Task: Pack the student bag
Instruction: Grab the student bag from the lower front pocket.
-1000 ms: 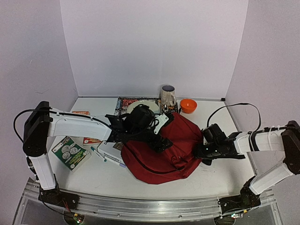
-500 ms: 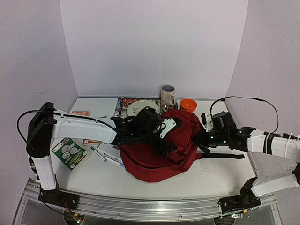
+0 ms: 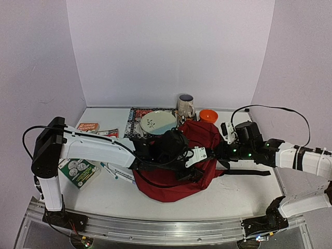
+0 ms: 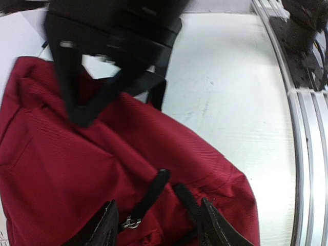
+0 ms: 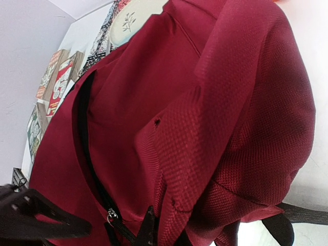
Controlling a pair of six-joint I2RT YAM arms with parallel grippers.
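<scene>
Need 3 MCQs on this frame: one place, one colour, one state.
1. The plate sits:
A) on the mat behind the bag
B) inside the bag
C) on the floor

2. The bowl beside the mug is:
A) blue
B) orange
C) green

3. The mug is:
A) upright
B) on its side
C) upside down

Key:
1 A, the top view shows it on the patterned mat past the bag.
2 B, the whole bowl reads orange.
3 A, its open mouth faces up.
</scene>
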